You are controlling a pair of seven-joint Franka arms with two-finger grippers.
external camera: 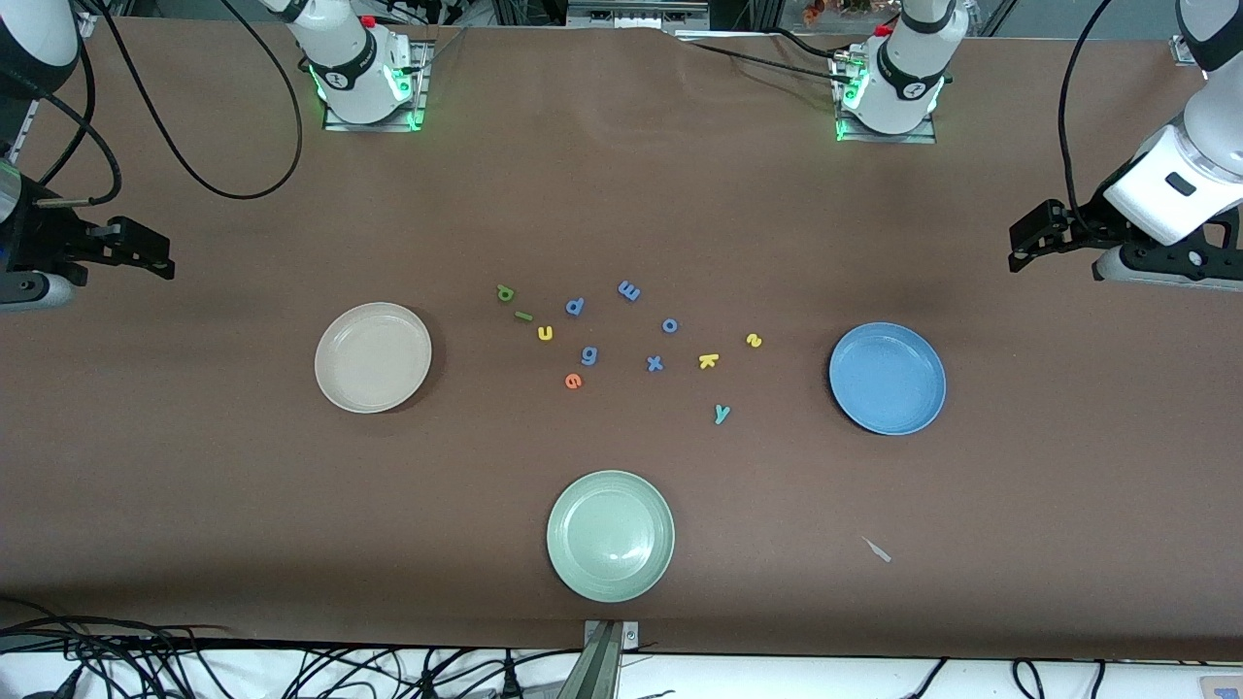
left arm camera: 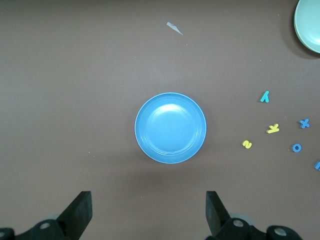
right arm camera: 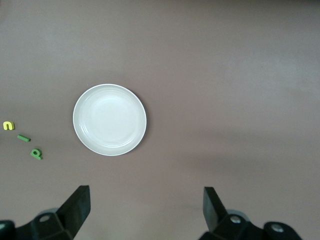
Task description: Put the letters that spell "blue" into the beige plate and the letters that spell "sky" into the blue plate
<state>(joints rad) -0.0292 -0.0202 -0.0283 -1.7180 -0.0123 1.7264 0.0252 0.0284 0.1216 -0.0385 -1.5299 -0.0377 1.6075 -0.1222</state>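
The beige plate (external camera: 373, 356) lies toward the right arm's end, the blue plate (external camera: 887, 378) toward the left arm's end. Between them lie the green b (external camera: 505, 292), green l (external camera: 523, 316), yellow u (external camera: 545, 333) and orange e (external camera: 573, 381). The yellow s (external camera: 754, 340), yellow k (external camera: 709, 361) and teal y (external camera: 721, 414) lie closer to the blue plate. My left gripper (external camera: 1024, 241) hangs open over bare table at its end, looking down on the blue plate (left arm camera: 170, 127). My right gripper (external camera: 155, 249) hangs open at its end, with the beige plate (right arm camera: 109, 119) in its wrist view.
A pale green plate (external camera: 610, 535) sits nearest the front camera. Blue letters p (external camera: 575, 306), m (external camera: 629, 289), o (external camera: 670, 325), g (external camera: 588, 355) and x (external camera: 655, 364) are mixed among the others. A small white scrap (external camera: 877, 549) lies near the front edge.
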